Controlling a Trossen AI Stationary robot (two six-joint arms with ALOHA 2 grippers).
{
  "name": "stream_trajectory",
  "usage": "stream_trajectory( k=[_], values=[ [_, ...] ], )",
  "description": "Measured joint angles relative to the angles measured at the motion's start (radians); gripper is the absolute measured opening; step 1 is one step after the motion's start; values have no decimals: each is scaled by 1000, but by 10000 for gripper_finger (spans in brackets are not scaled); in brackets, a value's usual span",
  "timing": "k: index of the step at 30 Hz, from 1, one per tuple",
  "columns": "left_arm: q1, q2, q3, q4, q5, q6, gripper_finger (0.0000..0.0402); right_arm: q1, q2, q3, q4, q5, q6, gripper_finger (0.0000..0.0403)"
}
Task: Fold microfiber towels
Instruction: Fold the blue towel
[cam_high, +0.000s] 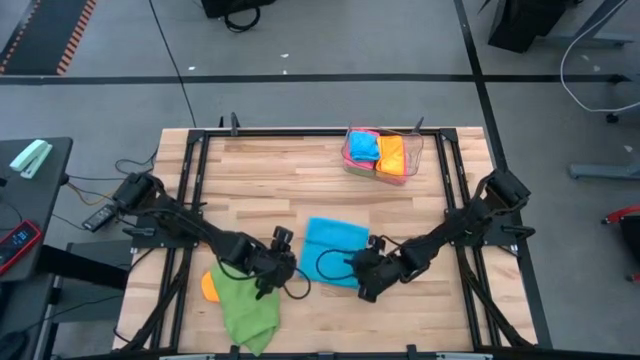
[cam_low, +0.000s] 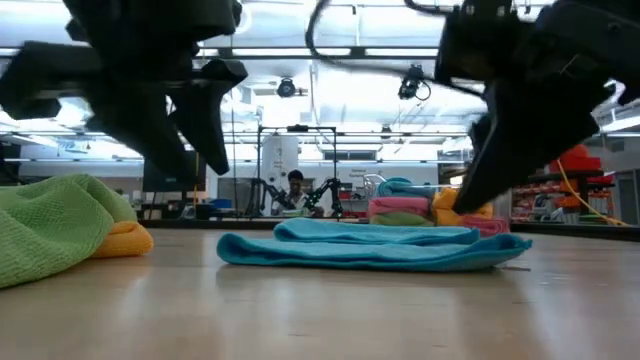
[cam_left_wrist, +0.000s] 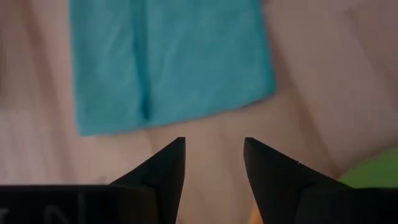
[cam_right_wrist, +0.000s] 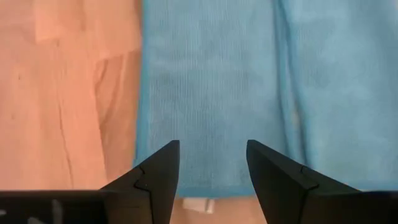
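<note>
Towels are the subject: a sky blue towel (cam_high: 334, 250) lies flat at lower centre of the overhead frame, already doubled over with a fold line showing, between the two grippers. A green towel (cam_high: 246, 310) sits crumpled at lower left, partly over an orange towel (cam_high: 209, 285). More folded towels rest in a clear tray (cam_high: 381, 155) at upper centre-right. The cloth appears light, soft and limp; it should drape and slide easily on the wooden table (cam_high: 300, 180), so a pinch at a corner or along a free edge looks the soundest hold, lifted low to keep the layers aligned. The left gripper (cam_left_wrist: 214, 155) hovers just off the blue towel's edge, fingers partly apart, nothing between them, bare wood beneath. The right gripper (cam_right_wrist: 212, 158) is above the opposite edge of the same towel, fingers likewise partly spread and holding nothing; a small white label shows at that hem. Neither gripper has hold of cloth.
</note>
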Motion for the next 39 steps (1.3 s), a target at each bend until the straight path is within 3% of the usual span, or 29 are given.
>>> stream_trajectory(
  k=[5,14,25,32,39],
  values=[
    [-59,38,1,32,12,93,179,42,1,21,62,62,-239,195],
    [-97,139,0,159,-8,350,178,123,8,9,131,58,-559,195],
    [-68,163,0,191,-53,389,187,157,82,-17,156,83,-693,195],
    [-71,163,0,199,-88,415,207,163,146,-8,156,171,-764,195],
    [-61,186,0,220,-89,465,195,162,159,-7,161,221,-775,183]
  ],
)
